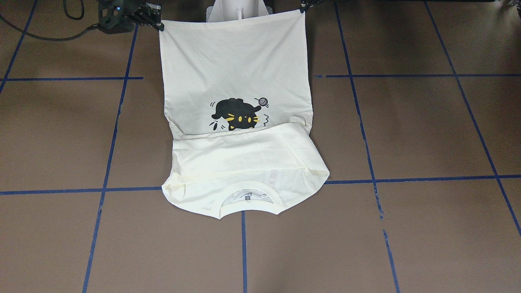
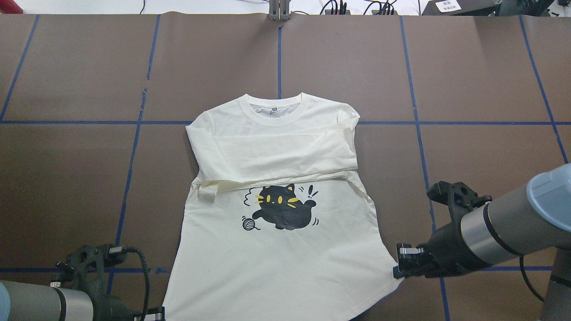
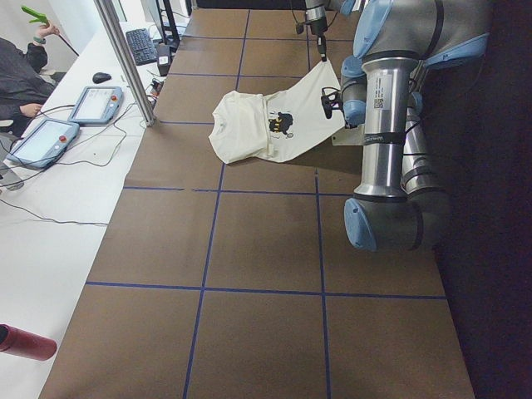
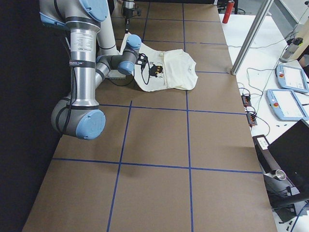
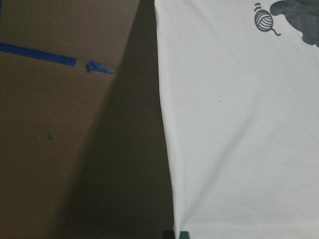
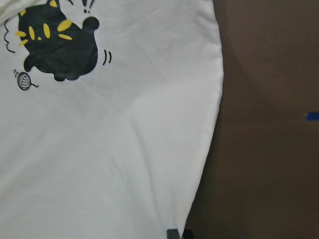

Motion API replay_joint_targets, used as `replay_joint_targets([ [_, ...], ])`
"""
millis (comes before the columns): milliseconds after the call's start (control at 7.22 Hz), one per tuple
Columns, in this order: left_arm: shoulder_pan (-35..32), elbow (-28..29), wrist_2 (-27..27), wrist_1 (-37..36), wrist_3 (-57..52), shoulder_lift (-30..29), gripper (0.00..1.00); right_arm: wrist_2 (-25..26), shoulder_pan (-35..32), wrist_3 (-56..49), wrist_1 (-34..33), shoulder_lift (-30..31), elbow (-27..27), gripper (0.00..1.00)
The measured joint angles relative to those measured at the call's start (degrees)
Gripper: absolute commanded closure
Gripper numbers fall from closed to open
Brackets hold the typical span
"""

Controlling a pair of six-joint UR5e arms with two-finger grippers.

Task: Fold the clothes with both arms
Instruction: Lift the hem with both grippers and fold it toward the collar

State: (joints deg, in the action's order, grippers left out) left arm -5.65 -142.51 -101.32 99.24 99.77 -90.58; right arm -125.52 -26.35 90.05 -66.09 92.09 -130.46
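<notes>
The cream-white shirt (image 2: 285,263) lies front up on the brown table, with the black cat print (image 2: 281,209) showing and both sleeves (image 2: 276,154) folded across the chest. Its collar (image 2: 276,109) points away from me. My left gripper (image 2: 160,312) is shut on the hem's left corner, which also shows in the left wrist view (image 5: 177,233). My right gripper (image 2: 400,269) is shut on the hem's right corner, which also shows in the right wrist view (image 6: 177,233). In the front-facing view the hem (image 1: 232,22) is lifted and stretched between the right gripper (image 1: 159,27) and the left gripper (image 1: 303,8).
The white pedestal base (image 1: 238,10) stands behind the lifted hem. Blue tape lines (image 2: 134,142) cross the table. A black cable (image 1: 49,37) lies near my right arm. Operator tablets (image 3: 50,137), a metal post (image 3: 125,58) and a red bottle (image 3: 25,342) are beyond the far edge.
</notes>
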Motion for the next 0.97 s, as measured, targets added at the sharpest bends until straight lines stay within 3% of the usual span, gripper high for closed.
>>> replay_joint_targets([
  [416,-11.5,2.3,-3.4,-0.4,-5.2,-2.3,1.0,-2.2,-13.1,-4.5,15.4,-1.6,11.7,1.0],
  [970,-32.2,19.3,-9.0,-7.5,-14.5,-19.1,1.0,-2.3,-23.0,-6.5,19.0,-17.6,31.1,1.0],
])
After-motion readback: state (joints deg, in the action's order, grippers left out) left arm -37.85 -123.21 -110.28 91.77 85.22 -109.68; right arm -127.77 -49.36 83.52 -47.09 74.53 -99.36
